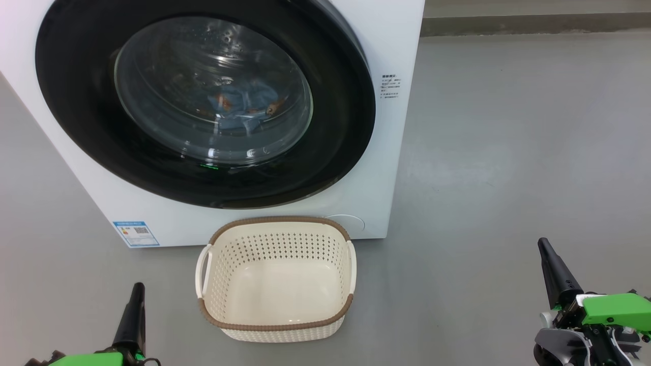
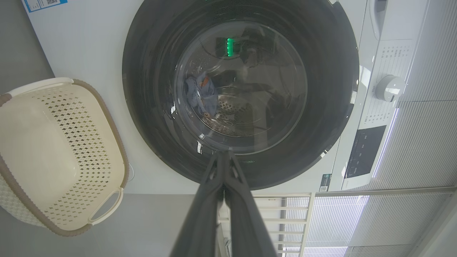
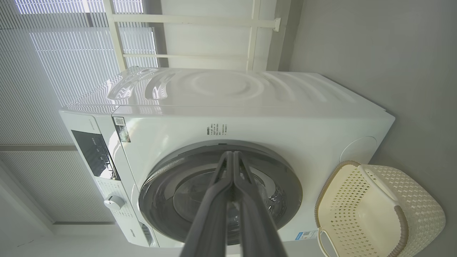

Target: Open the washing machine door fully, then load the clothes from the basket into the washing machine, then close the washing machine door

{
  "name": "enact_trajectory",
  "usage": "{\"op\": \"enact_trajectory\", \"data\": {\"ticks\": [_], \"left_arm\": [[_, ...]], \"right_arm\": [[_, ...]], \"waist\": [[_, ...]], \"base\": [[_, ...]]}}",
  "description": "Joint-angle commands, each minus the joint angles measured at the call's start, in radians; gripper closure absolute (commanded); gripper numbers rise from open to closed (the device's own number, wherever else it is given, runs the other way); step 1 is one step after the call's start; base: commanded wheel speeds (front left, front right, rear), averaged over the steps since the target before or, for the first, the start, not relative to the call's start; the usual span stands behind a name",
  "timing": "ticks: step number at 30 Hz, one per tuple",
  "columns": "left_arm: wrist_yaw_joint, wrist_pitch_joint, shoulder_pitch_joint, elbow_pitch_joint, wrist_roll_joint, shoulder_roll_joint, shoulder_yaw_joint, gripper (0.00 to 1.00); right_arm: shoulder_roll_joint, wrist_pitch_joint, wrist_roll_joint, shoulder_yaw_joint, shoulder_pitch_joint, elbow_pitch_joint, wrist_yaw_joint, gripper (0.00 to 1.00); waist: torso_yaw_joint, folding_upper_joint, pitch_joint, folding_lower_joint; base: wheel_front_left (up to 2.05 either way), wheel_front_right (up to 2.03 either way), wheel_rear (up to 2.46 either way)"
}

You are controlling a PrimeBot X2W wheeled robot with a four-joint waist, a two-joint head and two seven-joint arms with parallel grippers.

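The white washing machine stands ahead with its round black-rimmed door closed against the front. Through the door's glass bowl I see the light blue clothes lying inside the drum; they also show behind the glass in the left wrist view as clothes. The cream basket sits on the floor just before the machine, with nothing in it. My left gripper is low at the left, shut and holding nothing. My right gripper is low at the right, also shut with its fingers pressed together.
Grey floor stretches to the right of the machine. A blue label sticker is on the machine's lower front. A control panel with a knob runs along the machine's top. Slatted blinds and a white rail frame lie behind the machine.
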Motion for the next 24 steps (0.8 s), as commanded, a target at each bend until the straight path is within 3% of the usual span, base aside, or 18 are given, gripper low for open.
{"op": "enact_trajectory", "data": {"ticks": [1,24], "left_arm": [[-0.002,0.007,-0.037,-0.03,-0.007,0.009,0.034,1.0],[-0.002,0.007,-0.037,-0.029,-0.007,0.009,0.034,1.0]], "right_arm": [[-0.008,0.005,0.002,0.013,-0.026,-0.03,0.0,1.0],[-0.006,0.007,0.0,0.01,-0.026,-0.03,0.0,1.0]], "waist": [[0.0,0.0,0.0,0.0],[0.0,0.0,0.0,0.0]], "base": [[0.0,0.0,0.0],[0.0,0.0,0.0]]}}
